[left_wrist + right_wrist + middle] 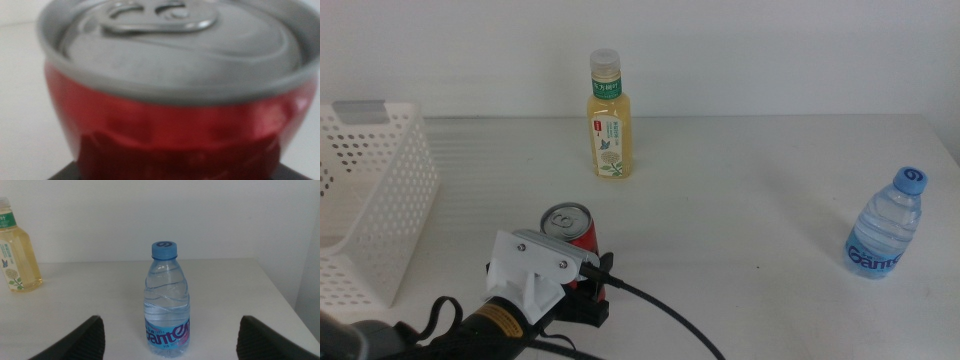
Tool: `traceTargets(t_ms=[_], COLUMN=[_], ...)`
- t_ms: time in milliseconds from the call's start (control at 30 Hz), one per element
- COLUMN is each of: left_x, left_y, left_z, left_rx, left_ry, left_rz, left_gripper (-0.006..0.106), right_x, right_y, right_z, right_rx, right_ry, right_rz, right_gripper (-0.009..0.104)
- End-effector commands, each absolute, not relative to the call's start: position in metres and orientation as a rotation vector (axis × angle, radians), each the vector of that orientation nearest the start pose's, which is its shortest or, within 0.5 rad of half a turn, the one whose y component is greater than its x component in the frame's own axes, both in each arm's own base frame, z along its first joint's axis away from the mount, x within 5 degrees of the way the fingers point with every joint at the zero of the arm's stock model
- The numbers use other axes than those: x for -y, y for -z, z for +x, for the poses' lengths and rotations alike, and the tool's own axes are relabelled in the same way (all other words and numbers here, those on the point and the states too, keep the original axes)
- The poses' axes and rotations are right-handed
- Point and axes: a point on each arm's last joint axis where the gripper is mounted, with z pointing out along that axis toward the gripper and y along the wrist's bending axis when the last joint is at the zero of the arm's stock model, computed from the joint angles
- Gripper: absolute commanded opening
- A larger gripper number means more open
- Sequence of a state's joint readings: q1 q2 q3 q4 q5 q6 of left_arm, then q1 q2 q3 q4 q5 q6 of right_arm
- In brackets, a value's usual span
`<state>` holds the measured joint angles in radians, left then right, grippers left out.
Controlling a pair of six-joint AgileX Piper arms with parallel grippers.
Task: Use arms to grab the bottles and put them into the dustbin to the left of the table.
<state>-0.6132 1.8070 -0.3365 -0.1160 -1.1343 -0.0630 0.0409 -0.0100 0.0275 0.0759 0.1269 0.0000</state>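
Reaching at the red soda can (570, 228) near the table's (750, 190) six o'clock edge, the left gripper (582, 290) surrounds it, clamp state unclear, so next it must lift toward the nine-o'clock dustbin (380, 190), while the right gripper (170, 347) waits spread before the water bottle (167, 307).

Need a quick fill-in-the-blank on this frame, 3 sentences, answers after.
1. The left gripper is at the red ____, near the table's front edge.
2. The water bottle standing ahead of the open jaws of the right gripper has a ____ cap.
3. The yellow drink bottle stands upright with a ____ cap, right of the white basket.

Answers: can; blue; white
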Motion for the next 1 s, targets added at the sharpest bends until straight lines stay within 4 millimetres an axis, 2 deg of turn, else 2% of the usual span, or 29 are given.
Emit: traceTargets(t_ms=[0,233,467,800,967], left_x=[0.144,0.139,0.132,0.140,0.142], left_y=[-0.156,-0.187,-0.214,-0.250,-0.267], left_z=[0.218,0.209,0.201,0.206,0.215], left_rx=[-1.578,-1.579,-1.681,-1.868,-2.002], left_ry=[0.503,0.511,0.475,0.450,0.443], left_rz=[0.334,0.335,0.349,0.436,0.463], left_gripper=[-0.005,-0.005,-0.005,-0.005,-0.005], right_x=[-0.002,-0.002,-0.002,-0.002,-0.002], right_y=[-0.204,-0.204,-0.204,-0.204,-0.204], right_z=[0.054,0.054,0.054,0.054,0.054], right_rx=[-1.517,-1.517,-1.517,-1.517,-1.517], right_ry=[-0.083,-0.083,-0.083,-0.083,-0.083], right_rz=[0.019,0.019,0.019,0.019,0.019], right_gripper=[0.076,0.076,0.076,0.076,0.076])
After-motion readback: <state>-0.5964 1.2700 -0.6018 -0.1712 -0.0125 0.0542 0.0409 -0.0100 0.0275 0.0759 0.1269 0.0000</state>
